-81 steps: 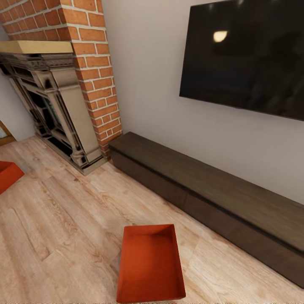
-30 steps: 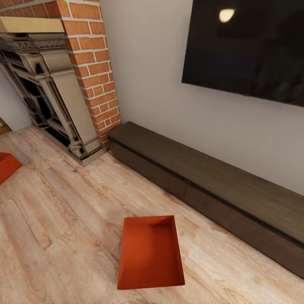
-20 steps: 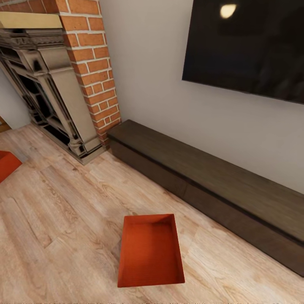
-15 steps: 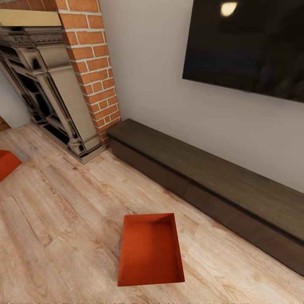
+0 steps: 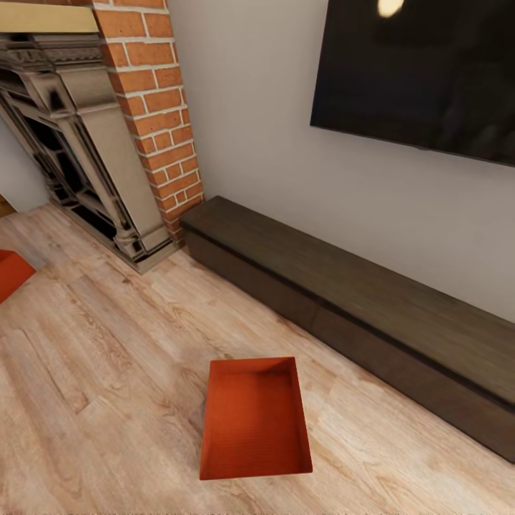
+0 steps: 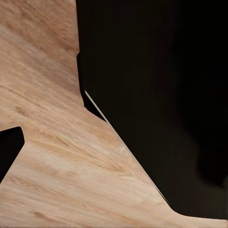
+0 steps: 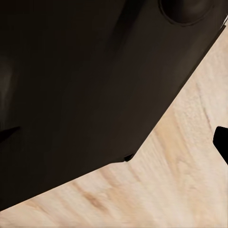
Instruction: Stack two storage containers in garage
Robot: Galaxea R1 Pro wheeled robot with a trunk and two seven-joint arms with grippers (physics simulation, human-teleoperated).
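near container [image 5: 255,422]: empty, upright on plank floor [image 5: 107,372] | second container [image 5: 11,272]: contents hidden

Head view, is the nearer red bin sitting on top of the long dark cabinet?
No, the nearer bin rests on the wood plank floor, apart from the cabinet.

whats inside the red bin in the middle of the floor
Nothing: the near storage container shows a bare flat red-orange bottom, on the wood plank floor beside the long dark cabinet. The floor under it is bare.
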